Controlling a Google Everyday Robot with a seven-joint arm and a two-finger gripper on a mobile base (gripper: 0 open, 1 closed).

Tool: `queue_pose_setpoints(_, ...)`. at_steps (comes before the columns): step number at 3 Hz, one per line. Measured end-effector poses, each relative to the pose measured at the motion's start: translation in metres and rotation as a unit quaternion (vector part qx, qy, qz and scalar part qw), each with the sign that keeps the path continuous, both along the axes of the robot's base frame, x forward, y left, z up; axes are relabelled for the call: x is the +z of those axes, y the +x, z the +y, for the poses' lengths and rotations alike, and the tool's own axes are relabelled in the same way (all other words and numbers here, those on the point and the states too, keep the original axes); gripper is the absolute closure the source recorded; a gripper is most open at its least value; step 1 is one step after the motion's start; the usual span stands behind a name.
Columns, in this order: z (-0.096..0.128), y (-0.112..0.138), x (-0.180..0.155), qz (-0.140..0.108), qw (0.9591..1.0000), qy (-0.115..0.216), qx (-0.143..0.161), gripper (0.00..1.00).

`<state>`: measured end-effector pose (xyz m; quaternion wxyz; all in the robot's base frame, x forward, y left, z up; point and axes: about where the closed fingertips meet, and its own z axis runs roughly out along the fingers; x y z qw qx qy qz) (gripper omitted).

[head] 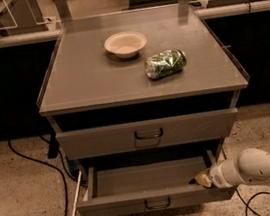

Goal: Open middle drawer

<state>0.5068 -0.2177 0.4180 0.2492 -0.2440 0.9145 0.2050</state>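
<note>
The middle drawer (153,198) is the grey metal drawer pulled out low on the cabinet. Its shallow tray is showing and a small dark pull handle (157,204) sits at the centre of its front panel. My gripper (202,178) is at the drawer's right front corner, just inside the front panel, at the end of the white arm (265,169) that comes in from the right. The drawer above it (149,134) is closed.
On the cabinet top (86,87) stand a pale bowl (125,44) and a crushed green can (165,63) lying on its side. Black cables (48,168) and a white strip (74,202) lie on the speckled floor to the left. Dark counters flank the cabinet.
</note>
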Motion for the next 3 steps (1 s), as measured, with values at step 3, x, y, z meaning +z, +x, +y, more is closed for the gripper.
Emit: queue_pose_setpoints(3,0.010,-0.017,-0.011,0.019,0.9995,0.019,0.015,1.00)
